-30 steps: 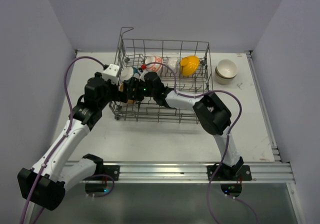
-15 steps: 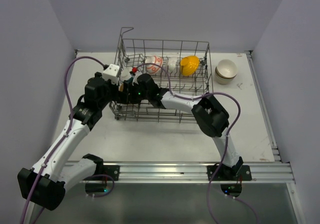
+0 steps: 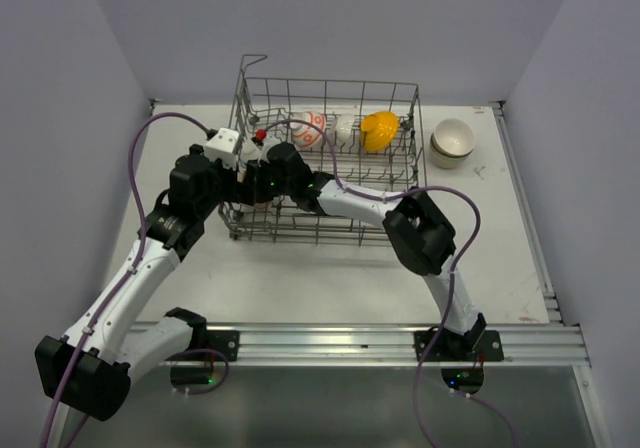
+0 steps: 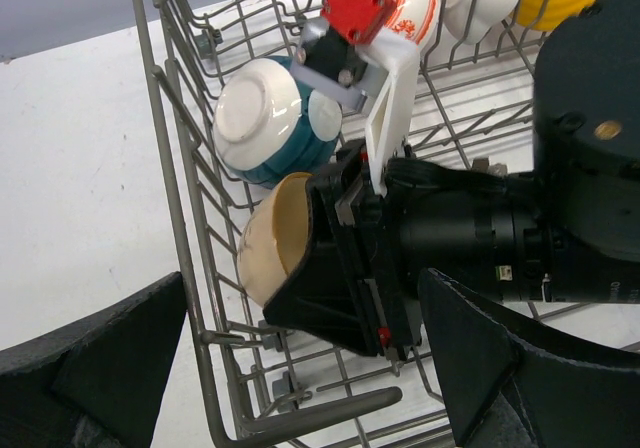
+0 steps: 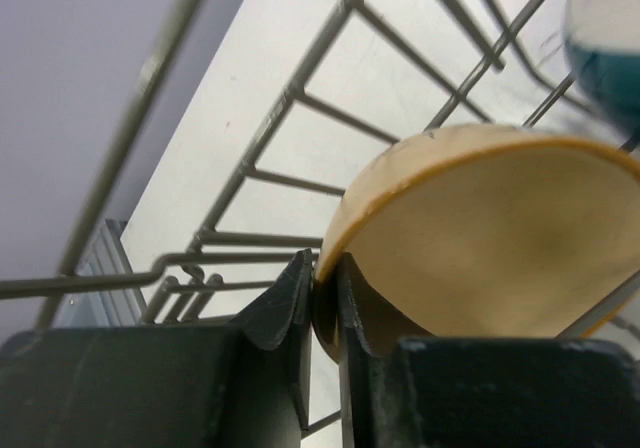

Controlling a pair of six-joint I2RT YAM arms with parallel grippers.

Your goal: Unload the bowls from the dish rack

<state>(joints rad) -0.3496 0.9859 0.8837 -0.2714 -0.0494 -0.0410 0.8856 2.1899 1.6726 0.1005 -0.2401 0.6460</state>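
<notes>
Beige ceramic bowl (image 5: 480, 238): stands on edge at the left end of the grey wire dish rack (image 3: 340, 223), with its rim now between the fingers of the right tool (image 5: 323, 278).
Right tool, change: a second ago the jaws stood partly apart, short of this bowl. Since then the arm has pushed further toward the rack's left end and the jaws have come together on the rim. One finger is inside the wall, one outside, and no gap shows in the right wrist view.
Lift: none yet. The bowl sits low among the wires.
Left tool (image 3: 238, 173): fingers wide apart, holding nothing. It is parked at the rack's left end facing the right tool, unchanged over the last second.
Beyond the right tool: a white-and-teal round bowl (image 4: 265, 118) sits just behind the beige one; can't tell if they touch. Further along are a white bowl with red pattern (image 3: 308, 128), a small white bowl (image 3: 345, 128) and a yellow bowl (image 3: 380, 130), all still racked.
Already out: stacked cream bowls (image 3: 452, 141) on the tabletop (image 3: 330, 278), well away from both tools, past the rack's right end.
Meaning: the grasp looks made. My read is that the next move is a straight pull up, clear of the tines.
Risk: it's a thin rim pinch, so the bowl may pivot. The teal neighbour and the left tool are both close.
</notes>
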